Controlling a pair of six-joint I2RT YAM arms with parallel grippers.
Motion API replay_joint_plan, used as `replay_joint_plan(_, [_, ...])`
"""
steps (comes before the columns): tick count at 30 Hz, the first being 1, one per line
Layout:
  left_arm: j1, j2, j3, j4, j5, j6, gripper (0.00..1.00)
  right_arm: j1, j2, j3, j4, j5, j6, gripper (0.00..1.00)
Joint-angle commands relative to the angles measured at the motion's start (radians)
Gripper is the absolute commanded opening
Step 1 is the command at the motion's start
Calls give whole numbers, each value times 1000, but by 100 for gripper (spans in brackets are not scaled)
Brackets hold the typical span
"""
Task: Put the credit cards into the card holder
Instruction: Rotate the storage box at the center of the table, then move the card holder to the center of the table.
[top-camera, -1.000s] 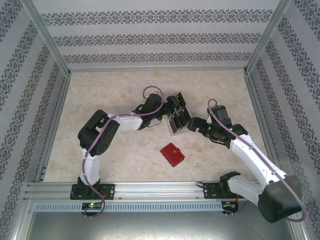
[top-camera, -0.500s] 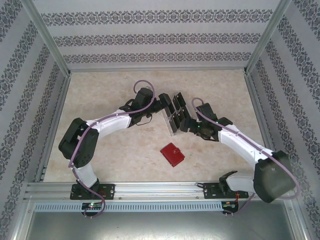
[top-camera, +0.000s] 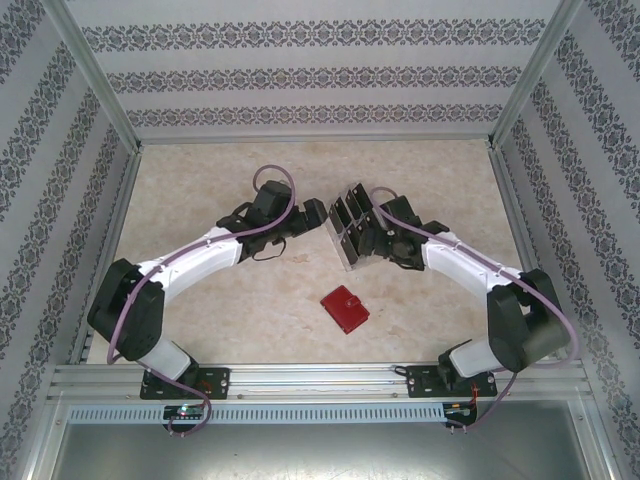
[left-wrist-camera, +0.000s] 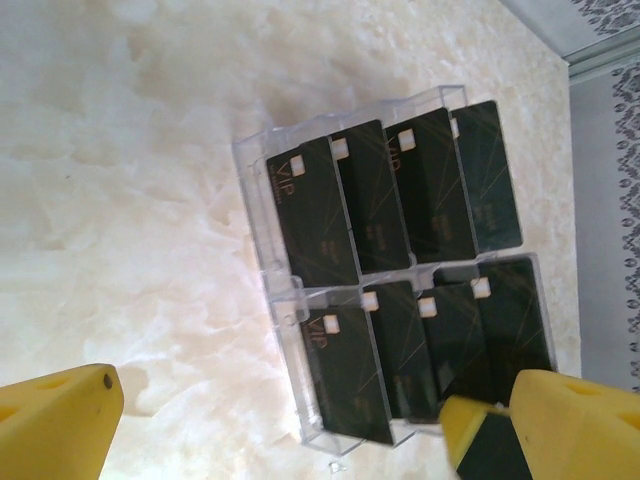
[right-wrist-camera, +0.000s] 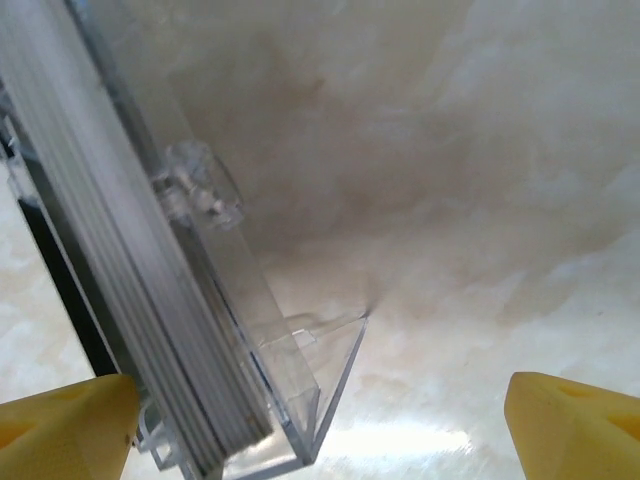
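You are bringing the right arm in on the clear tiered rack (top-camera: 347, 243) at mid-tabletop (top-camera: 200, 180) and drawing the left one back from it. The credit cards (left-wrist-camera: 310, 215) are sitting in it in two stepped rows, black faces tilted up toward the left arm, which is why that side offers the cleaner pick.

The left pincer (left-wrist-camera: 285, 405) is hanging spread to its full width just short of the rack's low front. One yellow finger (left-wrist-camera: 60, 420) is standing off over bare marble while the other is overlapping the end cards of the near row; whether it is touching them cannot be told.

The right pincer (right-wrist-camera: 320, 410) is also gaping wide and holding nothing. It is facing the rack's clear back, with the rack's edge lying between its fingers, close by one of them. That placement looks meant to brace the light plastic so it does not slide while a card is being drawn.

The card holder (top-camera: 344, 309) is lying folded shut on the marble, nearer the arm bases and well apart from the rack and both pincers. It will likely need opening before any card goes in.
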Motion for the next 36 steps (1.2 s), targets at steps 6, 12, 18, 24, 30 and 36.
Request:
replay_joint_plan(6, [14,-94,-45,-110,-41,48,100,-59,-46,48,-7,-118,-97,93])
replay_joint_plan(12, [15,-157,-73,-190,-45,53,100,24,-236,-24,-104,-225,-83,93])
replay_joint_plan(18, [16,-230,-175,-207,-35,28,100,118,-382,-241,-56,-218,66,85])
replay_joint_plan(24, [17,-289,-256,-222,-39,23,100,213,-384,-364,61,-210,179,66])
replay_joint_plan(30, [21,-320,-300,-218,-31,14,100,286,-288,-371,118,-181,225,61])
replay_joint_plan(36, [23,-334,-325,-195,-6,5,100,354,-205,-367,182,-186,288,58])
